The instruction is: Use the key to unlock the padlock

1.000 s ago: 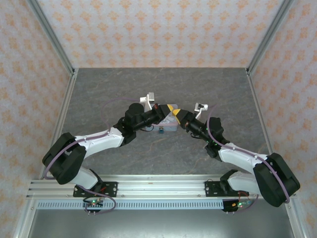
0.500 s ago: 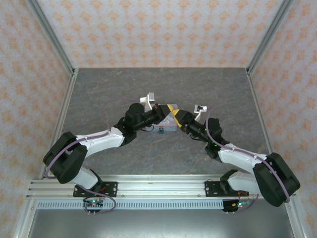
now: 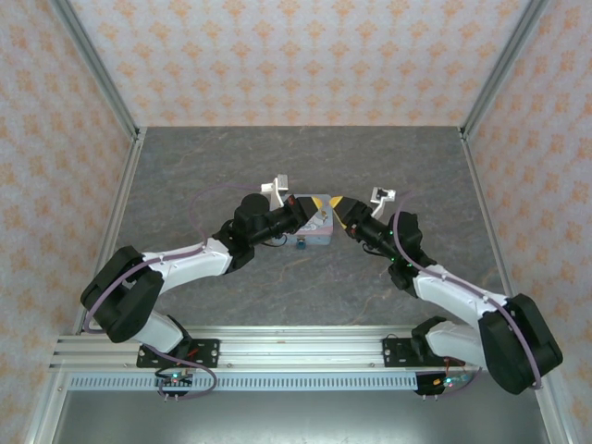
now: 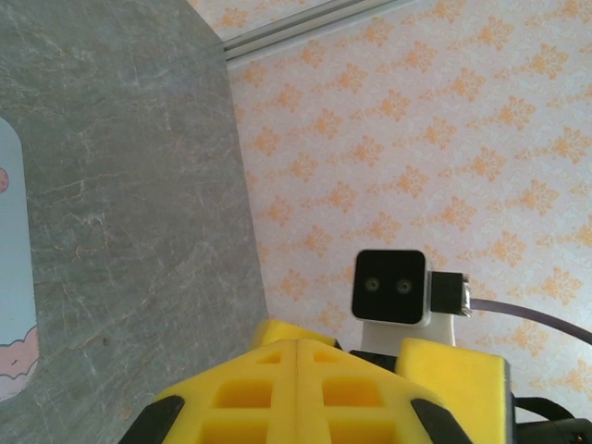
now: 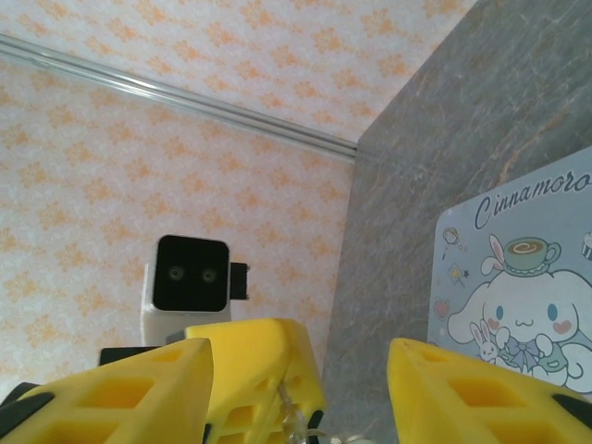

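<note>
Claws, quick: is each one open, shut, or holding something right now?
Left claw: shut; whether anything is pinched cannot be told.
Right claw: open, gripping nothing.

Yellow fingers (image 5: 120, 388), pastel-blue cartoon tin (image 5: 527, 268)

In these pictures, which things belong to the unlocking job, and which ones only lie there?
For the job:
- padlock, small, blue-green, at the near edge of the tin
- key, probably the thin metal sliver by the shut left tool
- right tool, open

Lying about:
- the tin, pastel-blue, with a cartoon dog
</note>
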